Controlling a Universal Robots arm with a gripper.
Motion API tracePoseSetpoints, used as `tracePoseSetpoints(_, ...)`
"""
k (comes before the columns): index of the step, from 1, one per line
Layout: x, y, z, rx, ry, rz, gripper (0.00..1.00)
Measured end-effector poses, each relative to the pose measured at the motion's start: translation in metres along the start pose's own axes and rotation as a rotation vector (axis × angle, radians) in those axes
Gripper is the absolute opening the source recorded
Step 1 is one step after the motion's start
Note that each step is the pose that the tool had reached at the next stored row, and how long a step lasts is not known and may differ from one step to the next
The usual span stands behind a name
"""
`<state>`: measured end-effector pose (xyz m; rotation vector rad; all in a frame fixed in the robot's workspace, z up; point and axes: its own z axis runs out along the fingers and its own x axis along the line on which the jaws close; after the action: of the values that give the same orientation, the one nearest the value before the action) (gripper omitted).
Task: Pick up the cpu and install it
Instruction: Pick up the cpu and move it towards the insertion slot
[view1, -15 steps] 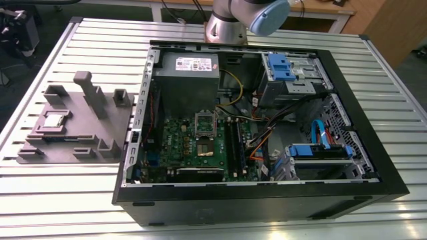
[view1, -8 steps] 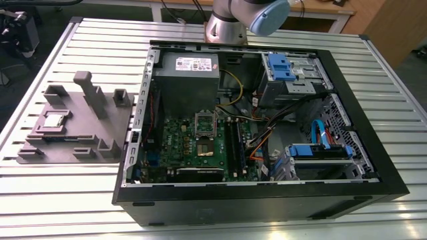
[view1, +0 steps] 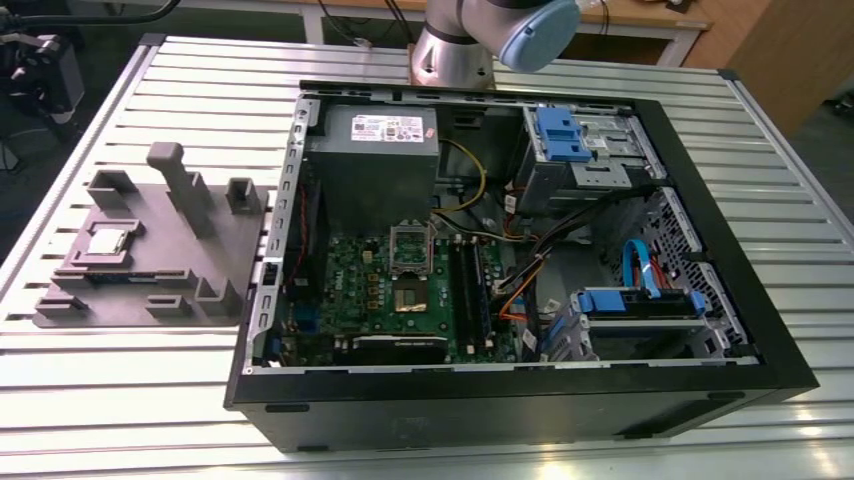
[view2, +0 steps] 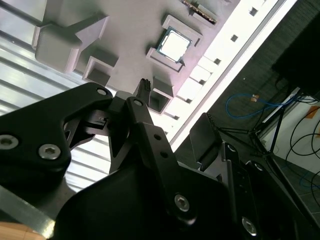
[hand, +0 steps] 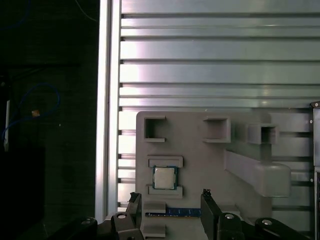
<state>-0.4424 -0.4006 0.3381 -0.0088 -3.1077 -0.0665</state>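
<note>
The cpu (view1: 110, 240) is a small silver square lying flat in a recess of the grey moulded plate (view1: 147, 290), which rests on the slatted table at the exterior view's left. In the first wrist view the cpu (hand: 164, 177) sits between two small brackets. My gripper (hand: 170, 197) hangs above the plate, open and holding nothing, with one black fingertip (hand: 134, 199) to either side of the cpu's line. The second wrist view shows the cpu (view2: 174, 44) beyond my gripper (view2: 175, 100), well apart from it.
An open computer case (view1: 694, 240) lies at the exterior view's right, its green motherboard (view1: 360, 290) facing up beside a grey power supply (view1: 380, 160), blue drive brackets and cables. Upright blocks (view1: 180, 180) rise from the plate. A thin blue-edged strip (hand: 172, 212) lies beside the cpu.
</note>
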Motion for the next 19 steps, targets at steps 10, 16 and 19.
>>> tracePoseSetpoints(10, -0.0001, -0.0003, 0.0026, 0.0001, 0.0003, -0.003, 0.59)
tracePoseSetpoints(16, -0.0001, -0.0004, 0.0032, 0.0, 0.0002, -0.003, 0.59)
tracePoseSetpoints(19, -0.0001, -0.0004, 0.0036, 0.0001, 0.0003, -0.003, 0.59)
